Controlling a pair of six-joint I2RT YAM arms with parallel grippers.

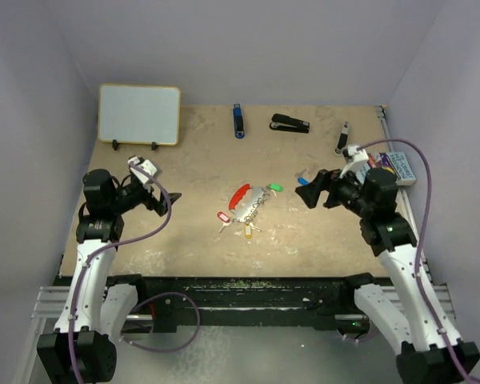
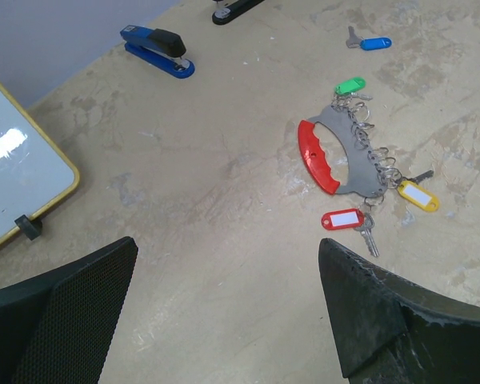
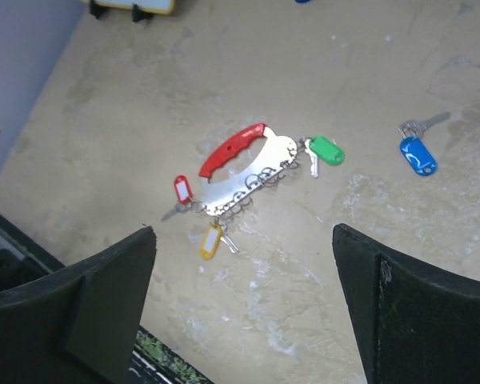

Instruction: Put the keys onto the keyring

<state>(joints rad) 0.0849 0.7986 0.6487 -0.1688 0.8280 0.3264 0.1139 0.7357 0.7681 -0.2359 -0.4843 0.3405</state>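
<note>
My left hand (image 2: 228, 248) and right hand (image 3: 244, 236): both open wide, empty, above the table (image 1: 184, 164).
Keyring (image 1: 241, 194) lies mid-table between them; green key (image 1: 276, 187), red key (image 1: 222, 216), yellow key (image 1: 248, 232) at its rings; blue key (image 1: 302, 181) apart, nearer my right hand.

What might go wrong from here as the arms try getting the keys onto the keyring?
1. The blue-tagged key lies flat on the table, apart from the keyring, and looks tiny beside the open right gripper; a pinch may slip or flick it away.
2. The keyring lies loose, with nothing holding it, so it may slide when pushed.
3. The red-tagged key and yellow-tagged key crowd its rings and could get knocked.
</note>
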